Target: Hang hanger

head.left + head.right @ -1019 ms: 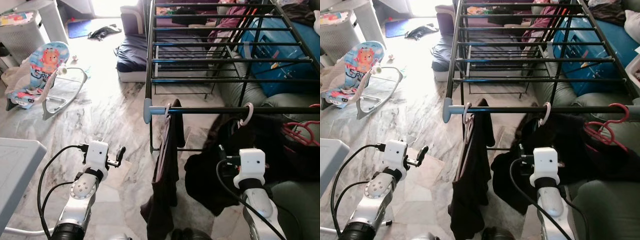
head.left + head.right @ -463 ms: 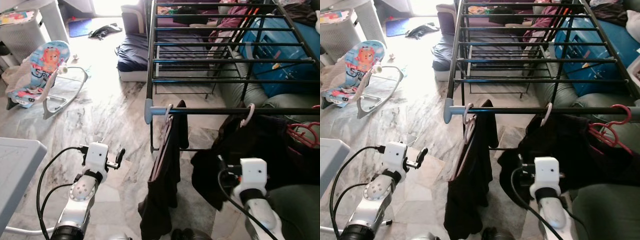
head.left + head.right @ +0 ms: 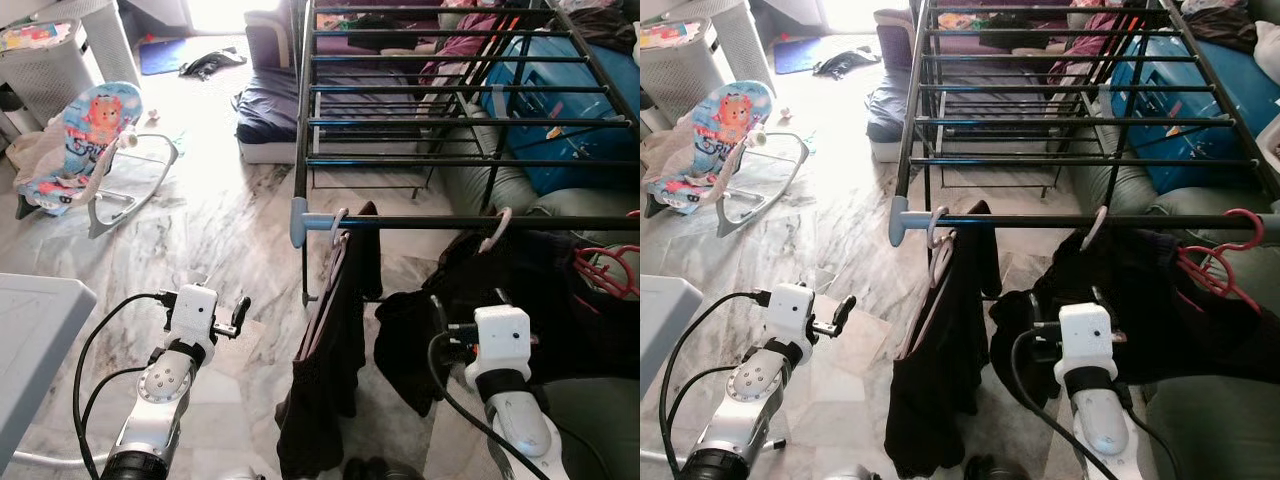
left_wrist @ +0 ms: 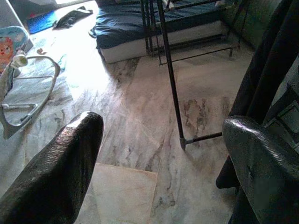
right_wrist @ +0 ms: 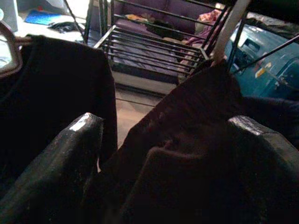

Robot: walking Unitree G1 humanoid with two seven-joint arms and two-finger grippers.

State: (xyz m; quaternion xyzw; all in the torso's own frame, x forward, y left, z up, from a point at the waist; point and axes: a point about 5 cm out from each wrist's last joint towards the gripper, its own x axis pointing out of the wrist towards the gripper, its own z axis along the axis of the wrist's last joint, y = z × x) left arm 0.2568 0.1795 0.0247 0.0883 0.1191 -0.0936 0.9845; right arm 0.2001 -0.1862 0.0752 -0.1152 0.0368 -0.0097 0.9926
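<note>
The black drying rack (image 3: 420, 120) is standing over the marble floor with two pale hangers already hooked on its near rail: one by the grey end cap (image 3: 338, 222) carrying a dark garment (image 3: 335, 330), and a second hanger (image 3: 492, 228) further along with another dark garment (image 3: 1140, 300) drooping from it, so the hanging is looking all but finished to me, with only the backing away left. The right gripper (image 5: 166, 154) is sitting just below that second hanger with its fingers (image 5: 70, 154) spread wide, the dark cloth lying between them and nothing pinched. The left gripper (image 4: 159, 154) is waiting low over the floor, likewise gaping and gripping nothing
</note>
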